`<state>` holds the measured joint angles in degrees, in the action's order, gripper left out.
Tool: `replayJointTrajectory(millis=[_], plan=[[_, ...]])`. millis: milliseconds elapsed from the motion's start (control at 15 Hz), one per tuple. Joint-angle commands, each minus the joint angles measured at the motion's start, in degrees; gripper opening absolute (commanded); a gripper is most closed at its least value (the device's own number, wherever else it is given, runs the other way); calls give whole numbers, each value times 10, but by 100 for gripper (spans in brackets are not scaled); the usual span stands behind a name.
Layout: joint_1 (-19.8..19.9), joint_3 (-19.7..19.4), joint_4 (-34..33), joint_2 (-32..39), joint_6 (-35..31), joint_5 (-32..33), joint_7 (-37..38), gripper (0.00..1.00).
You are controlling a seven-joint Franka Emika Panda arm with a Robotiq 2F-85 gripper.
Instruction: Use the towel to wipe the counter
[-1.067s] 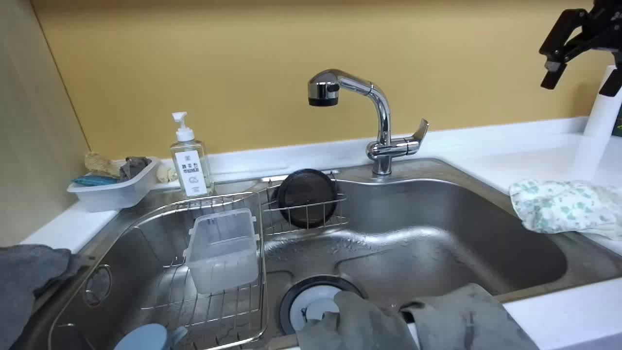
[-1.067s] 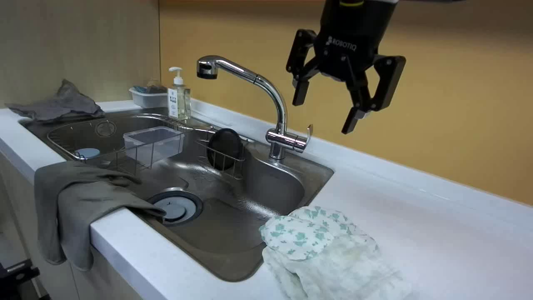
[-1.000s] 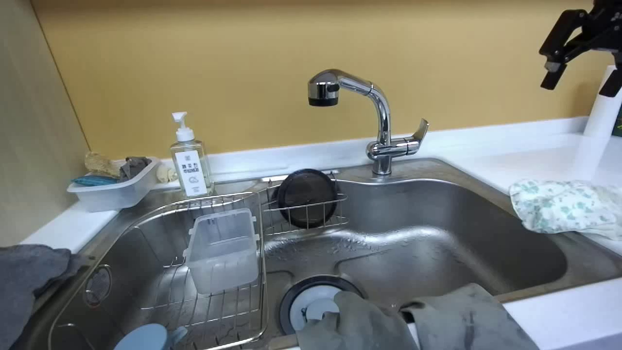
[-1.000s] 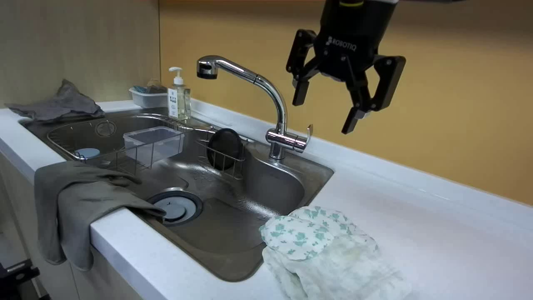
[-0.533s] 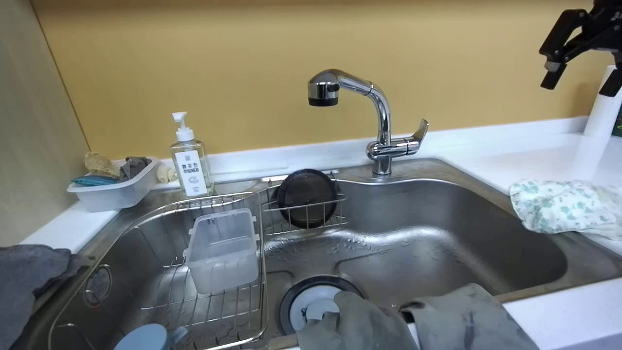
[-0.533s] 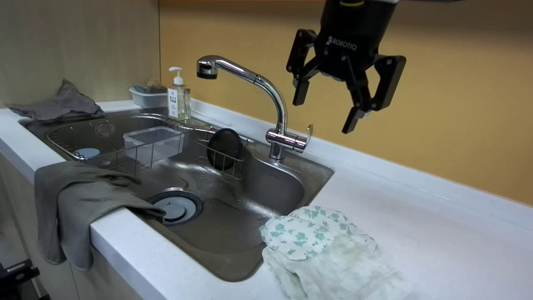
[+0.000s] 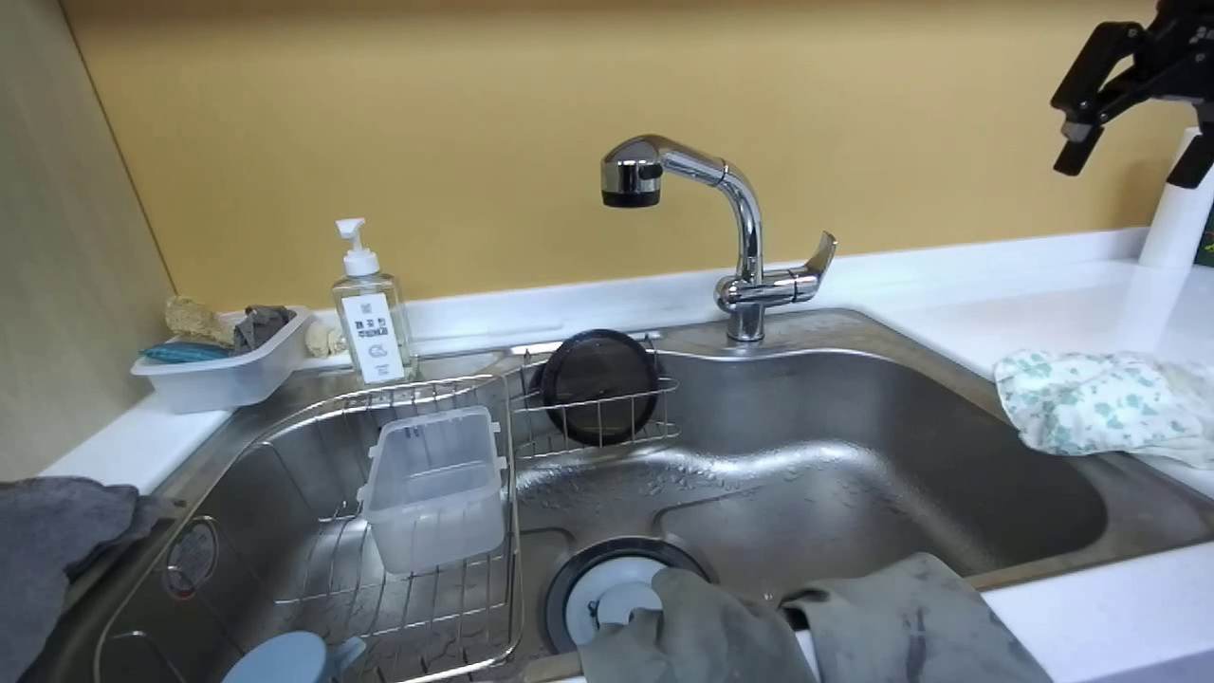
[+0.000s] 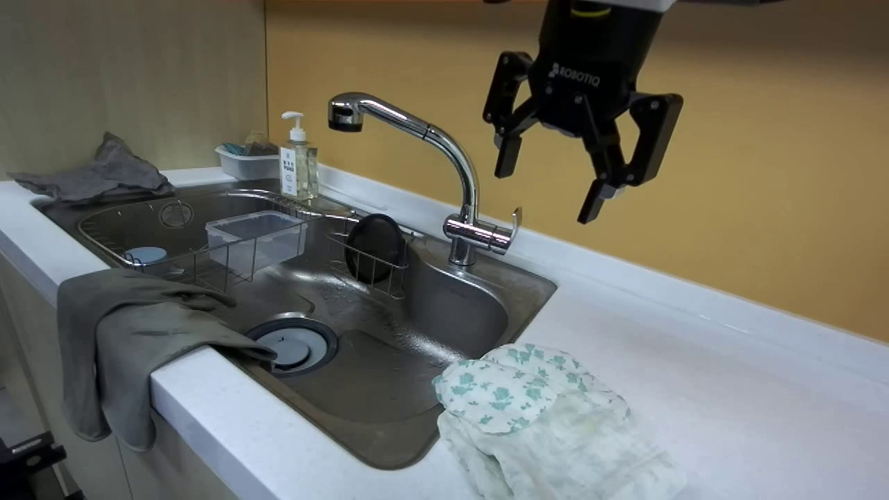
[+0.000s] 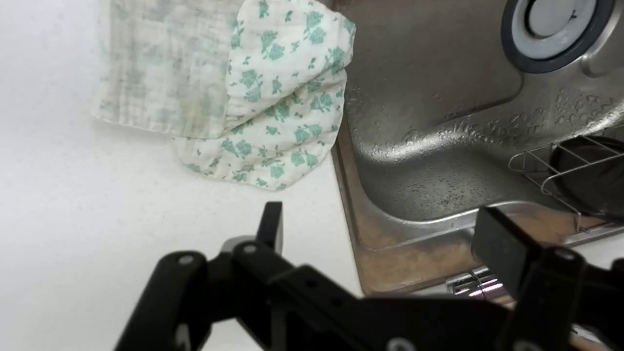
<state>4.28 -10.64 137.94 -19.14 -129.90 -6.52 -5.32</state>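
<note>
The towel, a white cloth with green flowers, lies bunched on the counter at the sink's edge. It shows in both exterior views point(image 7: 1100, 403) point(image 8: 542, 417) and in the wrist view point(image 9: 282, 97). The white counter point(image 8: 694, 354) runs beside the sink and also shows in the wrist view point(image 9: 73, 204). My gripper is open and empty, its fingers wide apart. It hangs well above the counter and behind the towel, near the back wall, in both exterior views point(image 7: 1131, 178) point(image 8: 547, 196). In the wrist view the gripper point(image 9: 380, 214) stands apart from the towel.
The chrome faucet point(image 8: 444, 149) stands beside the gripper, behind the steel sink point(image 8: 375, 389). The sink holds a wire rack with a clear container point(image 8: 257, 239) and a black lid point(image 8: 376, 248). Grey cloths point(image 8: 153, 340) hang over the front edge. A soap bottle point(image 8: 298, 167) stands behind.
My gripper has shifted very slightly, a little to the right and down in an exterior view, and stays open. The towel has not moved.
</note>
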Motion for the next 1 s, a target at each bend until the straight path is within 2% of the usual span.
replayJointTrajectory(millis=[0,200,400,733,933], plan=[[23,16,15,28,-84,24,28,100],[40,19,29,65,-152,54,47,100],[56,20,38,100,-185,89,71,100],[70,16,44,149,-182,145,117,100],[62,16,45,172,-162,137,109,100]])
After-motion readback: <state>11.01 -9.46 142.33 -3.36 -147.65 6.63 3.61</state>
